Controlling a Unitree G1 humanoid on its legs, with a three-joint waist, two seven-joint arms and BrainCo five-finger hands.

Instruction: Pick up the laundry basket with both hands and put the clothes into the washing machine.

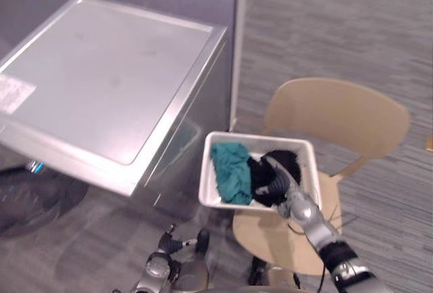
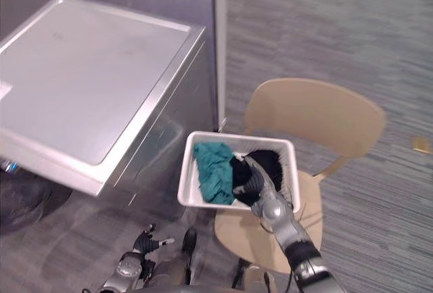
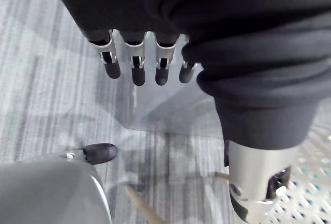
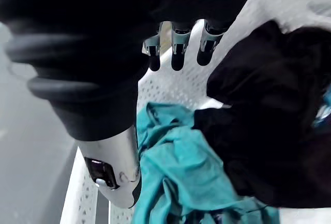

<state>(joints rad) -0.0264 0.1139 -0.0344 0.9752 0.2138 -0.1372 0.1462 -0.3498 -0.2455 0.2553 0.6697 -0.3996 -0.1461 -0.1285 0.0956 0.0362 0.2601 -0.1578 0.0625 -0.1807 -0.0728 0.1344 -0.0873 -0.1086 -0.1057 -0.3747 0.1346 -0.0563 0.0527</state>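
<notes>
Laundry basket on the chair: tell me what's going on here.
The white laundry basket sits on a tan chair beside the washing machine, holding a teal garment and a black garment. The robot's right hand is open above the black garment, inside the basket. Its left hand hangs open low over the floor, apart from the basket. The basket is not lifted yet.

White laundry basket (image 1: pixel 211 171) holds teal cloth (image 1: pixel 231 171) and black cloth (image 1: pixel 288 162) beside silver washing machine (image 1: pixel 101 83).

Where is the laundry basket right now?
In both eye views the white laundry basket sits on the tan chair, right of the washing machine, right hand over it.
</notes>
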